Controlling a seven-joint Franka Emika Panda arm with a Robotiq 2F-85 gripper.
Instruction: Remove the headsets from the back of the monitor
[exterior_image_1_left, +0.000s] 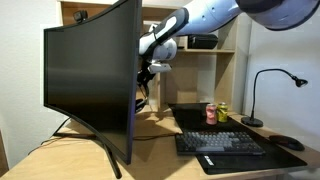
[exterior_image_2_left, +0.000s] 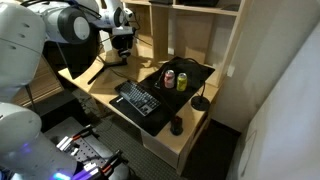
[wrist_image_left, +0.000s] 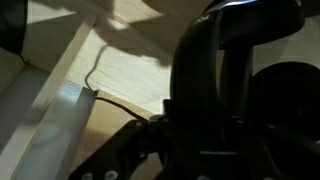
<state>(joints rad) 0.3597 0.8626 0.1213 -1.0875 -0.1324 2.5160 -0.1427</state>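
Observation:
The monitor (exterior_image_1_left: 90, 80) is a very large curved dark screen on a splayed black stand, at the left of the desk. My gripper (exterior_image_1_left: 148, 70) reaches behind its right edge, and it shows near the shelf in an exterior view (exterior_image_2_left: 122, 40). The black headsets (wrist_image_left: 215, 70) fill the wrist view right at the jaws, with a thick band and a round ear cup (wrist_image_left: 292, 95) on the right. In an exterior view they are a dark shape (exterior_image_1_left: 143, 88) hanging just under the gripper. The jaws are too dark to read.
A black keyboard (exterior_image_1_left: 220, 143) lies on a dark mat at the desk's front, and a mouse on the wood beside the mat. Two cans (exterior_image_1_left: 217, 112) stand behind the keyboard. A black desk lamp (exterior_image_1_left: 268, 85) stands at the right. Wooden shelves (exterior_image_1_left: 225, 60) rise behind the arm.

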